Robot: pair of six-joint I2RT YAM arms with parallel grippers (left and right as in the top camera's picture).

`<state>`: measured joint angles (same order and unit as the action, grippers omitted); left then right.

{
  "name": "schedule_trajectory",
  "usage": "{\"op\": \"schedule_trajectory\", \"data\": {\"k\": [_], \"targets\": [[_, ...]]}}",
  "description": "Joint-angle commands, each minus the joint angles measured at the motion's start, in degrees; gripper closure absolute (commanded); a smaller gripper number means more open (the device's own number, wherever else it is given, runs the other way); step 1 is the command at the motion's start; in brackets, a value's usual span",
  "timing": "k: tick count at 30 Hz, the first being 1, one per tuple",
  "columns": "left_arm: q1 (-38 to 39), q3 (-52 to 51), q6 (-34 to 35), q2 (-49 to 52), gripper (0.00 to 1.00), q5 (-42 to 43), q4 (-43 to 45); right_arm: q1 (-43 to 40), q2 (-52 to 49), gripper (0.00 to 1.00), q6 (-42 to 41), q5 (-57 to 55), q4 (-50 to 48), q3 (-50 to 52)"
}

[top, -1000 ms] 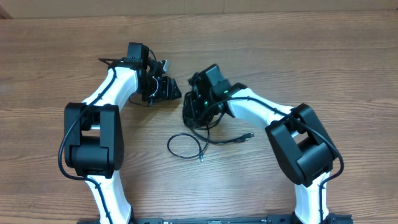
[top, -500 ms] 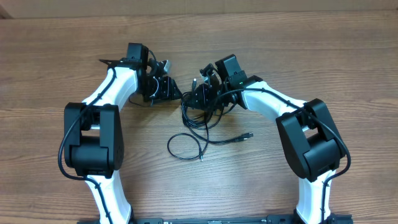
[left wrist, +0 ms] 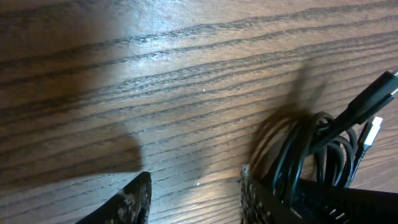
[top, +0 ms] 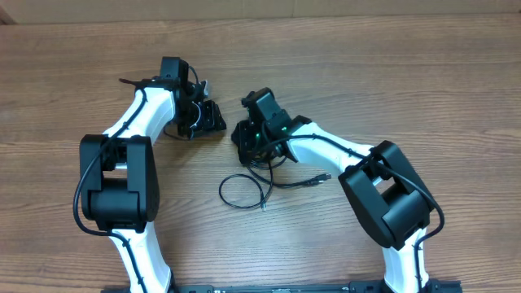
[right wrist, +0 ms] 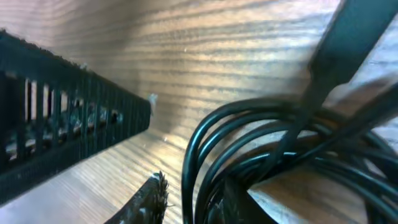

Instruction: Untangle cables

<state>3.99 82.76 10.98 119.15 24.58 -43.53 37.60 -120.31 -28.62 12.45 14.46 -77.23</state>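
The cables are thin black cords. A tight bundle (top: 259,153) lies at mid-table, with a loose loop (top: 242,194) in front of it and a plug end (top: 324,177) trailing right. My right gripper (top: 247,137) is on the bundle's left side. In the right wrist view it (right wrist: 193,202) is partly open around several strands of the coil (right wrist: 261,149). My left gripper (top: 210,119) is just left of the bundle and open. In the left wrist view its fingertips (left wrist: 194,196) are apart over bare wood, with the bundle (left wrist: 305,155) and two plugs (left wrist: 373,127) just outside the right finger.
The wooden table (top: 407,73) extends all round. The two grippers are only a few centimetres apart, and the left gripper's black body (right wrist: 62,124) fills the left of the right wrist view. Both arms' bases are at the front edge.
My right gripper has barely moved, staying at the bundle close to the left gripper. The left gripper has shifted slightly left. The loose loop and trailing plug stayed in place.
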Motion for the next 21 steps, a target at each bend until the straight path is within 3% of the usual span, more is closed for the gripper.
{"op": "schedule_trajectory", "data": {"k": [1,14,17,21], "targets": [[-0.2,-0.1,0.8,-0.4,0.55,-0.5,0.1,0.9,0.3,0.79,-0.1,-6.5,-0.7,0.3],[-0.2,-0.1,0.8,-0.4,0.57,0.5,0.3,1.0,0.3,0.82,-0.1,-6.4,1.7,0.3],[-0.2,-0.1,0.3,-0.4,0.58,1.9,0.3,1.0,0.3,0.96,-0.2,-6.3,2.1,0.3],[-0.2,-0.1,-4.3,-0.4,0.59,6.9,0.5,-0.4,0.3,0.96,-1.9,-0.9,0.8,0.3]]}}
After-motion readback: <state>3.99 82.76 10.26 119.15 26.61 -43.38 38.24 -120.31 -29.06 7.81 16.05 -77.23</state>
